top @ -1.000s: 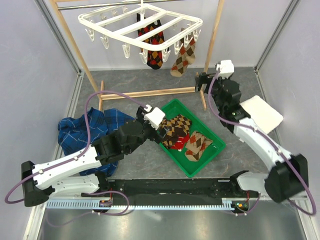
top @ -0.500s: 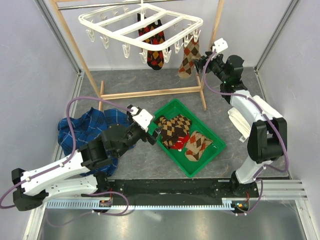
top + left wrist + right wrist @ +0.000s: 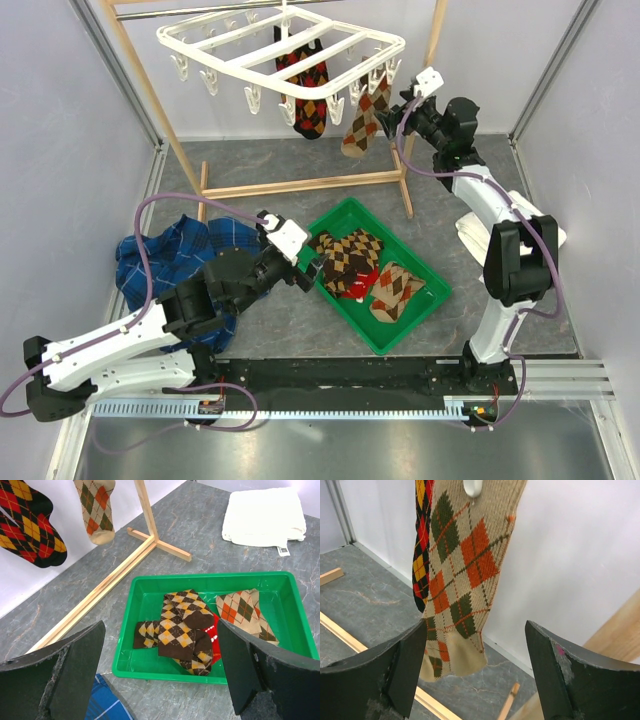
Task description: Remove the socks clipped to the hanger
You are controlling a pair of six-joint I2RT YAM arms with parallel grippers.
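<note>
The white hanger (image 3: 290, 45) hangs from the wooden rack at the back. Two socks stay clipped to it: a black-red-yellow argyle one (image 3: 305, 85) and a tan argyle one (image 3: 362, 125). My right gripper (image 3: 400, 106) is open right beside the tan sock. In the right wrist view the tan sock (image 3: 462, 575) hangs from a white clip (image 3: 472, 487), its toe between my open fingers, nearer the left one, not gripped. My left gripper (image 3: 308, 268) is open and empty at the left rim of the green tray (image 3: 372, 340). The tray holds brown argyle socks (image 3: 180, 630), a tan sock (image 3: 245, 610) and a red sock (image 3: 216, 640).
The wooden rack's floor bar (image 3: 300, 185) and right post (image 3: 432, 50) stand close to my right arm. A blue plaid cloth (image 3: 170, 255) lies under my left arm. A white folded cloth (image 3: 265, 515) lies right of the tray. Grey walls close in on both sides.
My right arm reached toward the back to the hanging tan sock, which swung a little. My left gripper barely moved and stayed at the tray's left rim.
</note>
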